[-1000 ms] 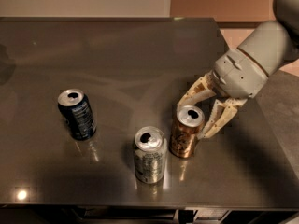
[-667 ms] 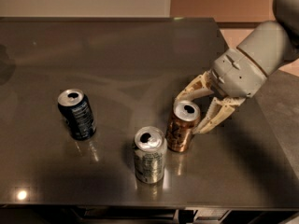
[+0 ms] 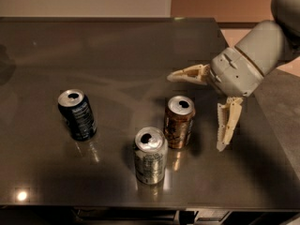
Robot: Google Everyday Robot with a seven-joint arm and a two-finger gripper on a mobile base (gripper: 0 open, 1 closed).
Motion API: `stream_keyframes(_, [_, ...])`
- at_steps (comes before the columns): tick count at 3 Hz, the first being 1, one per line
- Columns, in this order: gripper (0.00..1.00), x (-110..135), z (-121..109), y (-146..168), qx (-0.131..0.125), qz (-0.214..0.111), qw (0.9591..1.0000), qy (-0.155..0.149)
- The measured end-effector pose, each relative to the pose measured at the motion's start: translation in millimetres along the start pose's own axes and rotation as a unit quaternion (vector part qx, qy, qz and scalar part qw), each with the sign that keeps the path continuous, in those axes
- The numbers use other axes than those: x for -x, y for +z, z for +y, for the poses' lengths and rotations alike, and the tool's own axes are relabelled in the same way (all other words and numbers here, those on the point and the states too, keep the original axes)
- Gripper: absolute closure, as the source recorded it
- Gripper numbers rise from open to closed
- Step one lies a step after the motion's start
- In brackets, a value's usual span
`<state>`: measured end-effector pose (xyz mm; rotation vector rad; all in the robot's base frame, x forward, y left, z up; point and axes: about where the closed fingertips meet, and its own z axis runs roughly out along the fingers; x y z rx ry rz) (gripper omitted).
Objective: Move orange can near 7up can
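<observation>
The arm runs out of view at the top and right edges, so only its last rounded links show, and its bulk hides part of the right edge of the table. The gripper hangs just right of and behind the orange can, fingers spread wide apart. The print on the 7up can is too small to read, and the label of the dark blue can is blurred. Whether the orange can and the 7up can touch cannot be told. A dark shape on the table is cut by the left edge and cannot be identified, and dim forms below the table's front are cut off at the bottom
</observation>
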<state>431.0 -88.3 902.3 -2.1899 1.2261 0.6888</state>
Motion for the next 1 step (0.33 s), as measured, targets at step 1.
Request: stream_keyframes(1, [0.00,0.0,0.0,0.0,0.000,0.000,1.0000,0.000])
